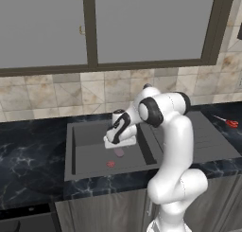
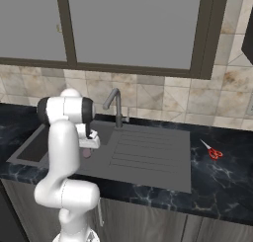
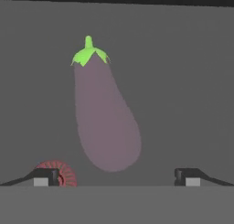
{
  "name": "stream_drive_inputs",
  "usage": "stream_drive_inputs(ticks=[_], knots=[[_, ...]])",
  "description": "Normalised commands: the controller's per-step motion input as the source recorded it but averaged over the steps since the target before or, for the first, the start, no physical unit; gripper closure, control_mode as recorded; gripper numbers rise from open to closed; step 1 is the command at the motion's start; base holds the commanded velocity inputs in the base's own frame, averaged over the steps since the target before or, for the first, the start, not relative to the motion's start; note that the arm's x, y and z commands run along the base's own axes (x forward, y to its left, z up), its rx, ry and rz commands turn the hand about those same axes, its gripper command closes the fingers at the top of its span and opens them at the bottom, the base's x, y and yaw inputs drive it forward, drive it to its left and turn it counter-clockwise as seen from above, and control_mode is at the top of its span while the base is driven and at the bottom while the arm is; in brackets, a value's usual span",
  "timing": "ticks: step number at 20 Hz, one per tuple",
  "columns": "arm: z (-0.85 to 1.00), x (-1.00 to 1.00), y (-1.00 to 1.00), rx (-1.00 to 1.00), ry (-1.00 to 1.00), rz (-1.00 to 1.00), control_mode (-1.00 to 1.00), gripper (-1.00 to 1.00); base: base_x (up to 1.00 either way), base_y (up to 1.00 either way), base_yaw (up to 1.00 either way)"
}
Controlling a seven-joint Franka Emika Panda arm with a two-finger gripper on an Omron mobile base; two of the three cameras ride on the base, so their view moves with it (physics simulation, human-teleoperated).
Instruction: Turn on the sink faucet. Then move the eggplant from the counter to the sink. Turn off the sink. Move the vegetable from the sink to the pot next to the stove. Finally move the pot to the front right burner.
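Note:
The pale purple eggplant (image 3: pixel 106 118) with a green stem lies flat on the floor of the dark grey sink (image 1: pixel 90 157), close to the small red drain (image 3: pixel 61 173). My gripper (image 3: pixel 116 177) hangs directly above it inside the basin, open, its two fingertips spread wider than the eggplant's rounded end and touching nothing. From the base, the eggplant (image 1: pixel 118 152) peeks out just beneath the hand (image 1: pixel 119 142). The gooseneck faucet (image 2: pixel 116 105) stands behind the sink with no water visible. The pot and the stove are out of view.
A ribbed drainboard (image 2: pixel 148 152) adjoins the basin on the right. Red-handled scissors (image 2: pixel 212 151) lie on the black marble counter (image 2: pixel 222 177) further right. A tiled wall and a window rise behind the sink.

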Motion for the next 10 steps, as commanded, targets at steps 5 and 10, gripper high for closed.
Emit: stream_drive_inputs(ticks=[5,10], knots=[[-0.34,0.1,0.0,-0.05,0.0,-0.13,-1.0,-1.0,0.0,0.0,0.0],[-0.27,0.02,0.0,-0.01,0.0,-0.09,-1.0,-1.0,0.0,0.0,0.0]])
